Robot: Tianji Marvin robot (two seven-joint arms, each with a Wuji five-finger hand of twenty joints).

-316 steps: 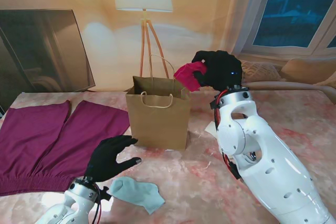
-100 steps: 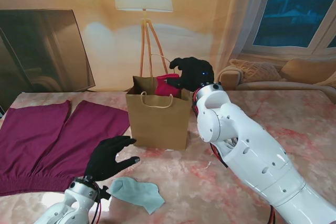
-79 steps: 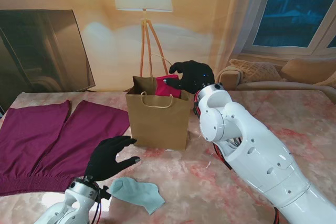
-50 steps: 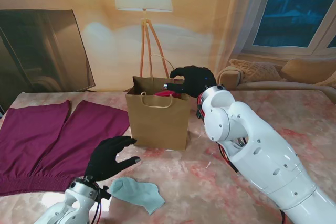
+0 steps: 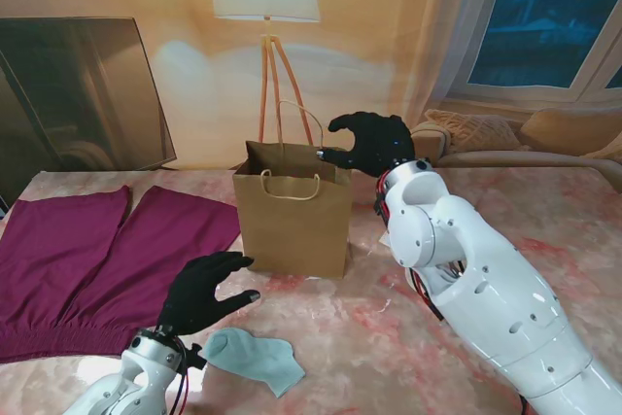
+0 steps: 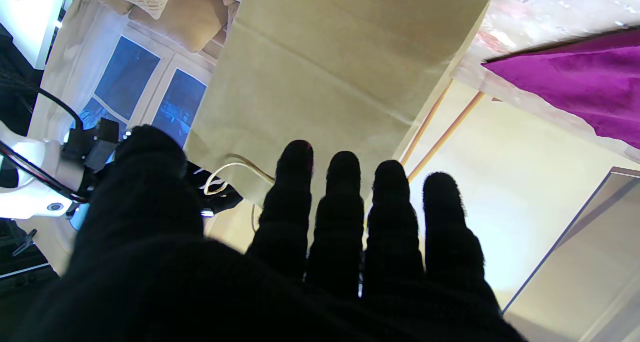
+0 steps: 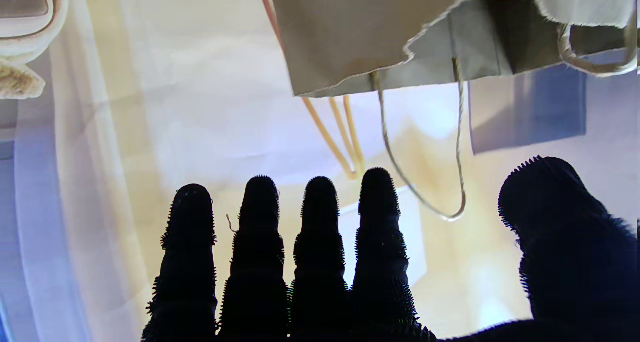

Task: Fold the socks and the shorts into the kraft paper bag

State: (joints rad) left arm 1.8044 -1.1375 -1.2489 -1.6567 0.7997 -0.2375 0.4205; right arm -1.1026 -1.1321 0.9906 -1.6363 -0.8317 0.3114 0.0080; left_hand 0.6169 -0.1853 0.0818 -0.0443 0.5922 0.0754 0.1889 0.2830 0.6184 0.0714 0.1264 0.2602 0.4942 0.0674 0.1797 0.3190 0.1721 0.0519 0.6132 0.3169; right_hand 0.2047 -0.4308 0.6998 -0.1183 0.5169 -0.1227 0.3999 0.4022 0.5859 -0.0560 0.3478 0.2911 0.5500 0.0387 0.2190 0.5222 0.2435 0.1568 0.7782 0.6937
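The kraft paper bag (image 5: 292, 221) stands upright mid-table with its mouth open; its wall fills the left wrist view (image 6: 345, 66) and its rim shows in the right wrist view (image 7: 380, 36). My right hand (image 5: 374, 143) hovers open just above the bag's right rim, fingers spread, holding nothing. The red sock is out of sight. My left hand (image 5: 202, 291) is open near me, in front of the bag's left side. A light blue sock (image 5: 255, 358) lies flat beside it. The purple shorts (image 5: 92, 264) are spread flat at the left, with an edge (image 6: 580, 91) in the left wrist view.
A floor lamp (image 5: 264, 7) stands behind the bag. A dark screen (image 5: 83, 94) leans at the back left. A sofa with cushions (image 5: 525, 138) lies beyond the table's right side.
My right hand carried the red sock leftward over the bag, lowered it into the mouth and let go. The hand now sits open slightly up and right; the sock is gone from view. The left hand stayed still.
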